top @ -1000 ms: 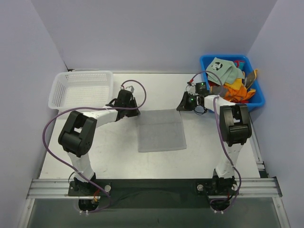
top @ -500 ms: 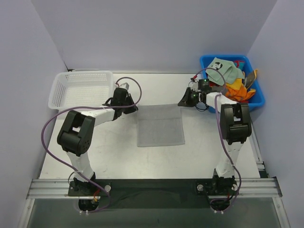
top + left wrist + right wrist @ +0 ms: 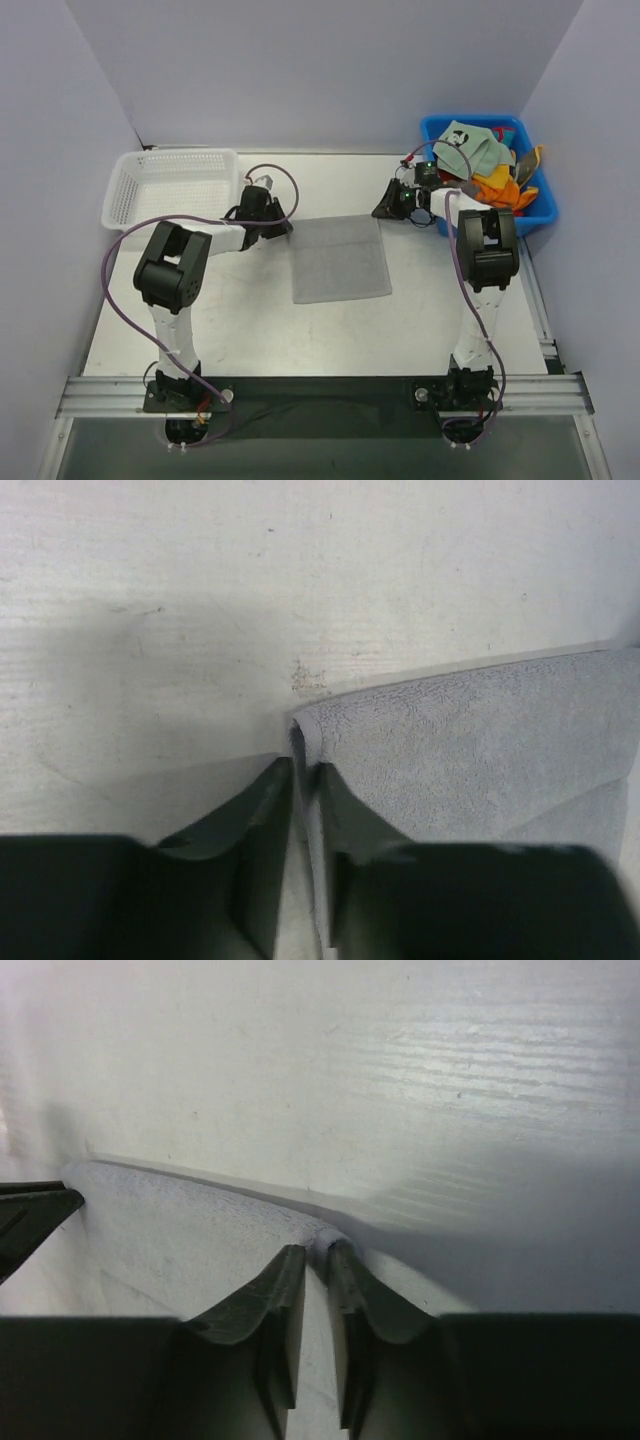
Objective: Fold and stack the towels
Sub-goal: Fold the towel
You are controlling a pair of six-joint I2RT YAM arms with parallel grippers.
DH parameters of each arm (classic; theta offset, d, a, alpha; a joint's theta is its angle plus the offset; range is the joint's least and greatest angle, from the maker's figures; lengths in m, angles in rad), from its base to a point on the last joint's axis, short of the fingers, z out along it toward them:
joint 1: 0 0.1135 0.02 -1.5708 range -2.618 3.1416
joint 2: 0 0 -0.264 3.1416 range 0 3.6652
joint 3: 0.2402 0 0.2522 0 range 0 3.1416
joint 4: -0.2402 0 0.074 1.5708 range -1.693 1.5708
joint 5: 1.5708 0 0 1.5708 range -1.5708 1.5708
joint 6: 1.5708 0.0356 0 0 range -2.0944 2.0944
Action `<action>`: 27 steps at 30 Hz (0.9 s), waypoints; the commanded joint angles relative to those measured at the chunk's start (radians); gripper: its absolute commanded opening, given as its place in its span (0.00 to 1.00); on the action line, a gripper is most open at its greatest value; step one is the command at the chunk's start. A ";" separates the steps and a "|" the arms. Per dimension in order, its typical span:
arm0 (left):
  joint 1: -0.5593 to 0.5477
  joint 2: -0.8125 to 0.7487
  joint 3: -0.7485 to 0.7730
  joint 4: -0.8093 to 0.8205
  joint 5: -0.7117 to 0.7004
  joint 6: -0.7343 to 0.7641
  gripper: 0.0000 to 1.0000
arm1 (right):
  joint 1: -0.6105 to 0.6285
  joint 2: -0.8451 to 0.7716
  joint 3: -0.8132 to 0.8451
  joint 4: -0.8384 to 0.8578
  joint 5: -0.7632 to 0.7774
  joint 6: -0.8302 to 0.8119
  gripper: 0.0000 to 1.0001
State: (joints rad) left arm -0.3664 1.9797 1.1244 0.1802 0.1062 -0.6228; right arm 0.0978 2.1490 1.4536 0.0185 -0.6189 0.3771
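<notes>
Both your tools are clenched on the grey towel (image 3: 340, 260): left gripper (image 3: 305, 770) pinches its far-left corner, right gripper (image 3: 318, 1255) its far-right corner. You see it lying flat on the table (image 3: 250, 320); other towels (image 3: 480, 152) fill the bin (image 3: 546, 212).

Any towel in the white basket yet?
No, the white basket shows only bare mesh; the grey towel lies on the table.
</notes>
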 commanded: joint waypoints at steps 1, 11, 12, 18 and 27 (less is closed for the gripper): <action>0.007 0.007 0.051 0.064 -0.003 0.043 0.35 | -0.007 -0.006 0.042 -0.006 -0.005 -0.024 0.21; -0.016 -0.085 -0.021 0.054 -0.079 0.234 0.89 | -0.004 -0.040 0.010 -0.014 -0.013 -0.142 0.56; -0.023 -0.085 -0.028 0.054 -0.083 0.259 0.90 | -0.003 -0.034 0.017 -0.014 -0.018 -0.145 0.57; -0.029 -0.052 -0.003 0.031 -0.066 0.374 0.91 | 0.002 0.017 0.062 -0.084 -0.027 -0.144 0.60; -0.022 0.031 0.098 -0.039 -0.020 0.471 0.89 | 0.003 0.068 0.093 -0.110 -0.054 -0.136 0.62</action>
State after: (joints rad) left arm -0.3962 1.9877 1.1660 0.1654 0.0608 -0.2108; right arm 0.0986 2.1757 1.5127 -0.0383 -0.6563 0.2474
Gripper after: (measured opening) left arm 0.894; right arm 0.617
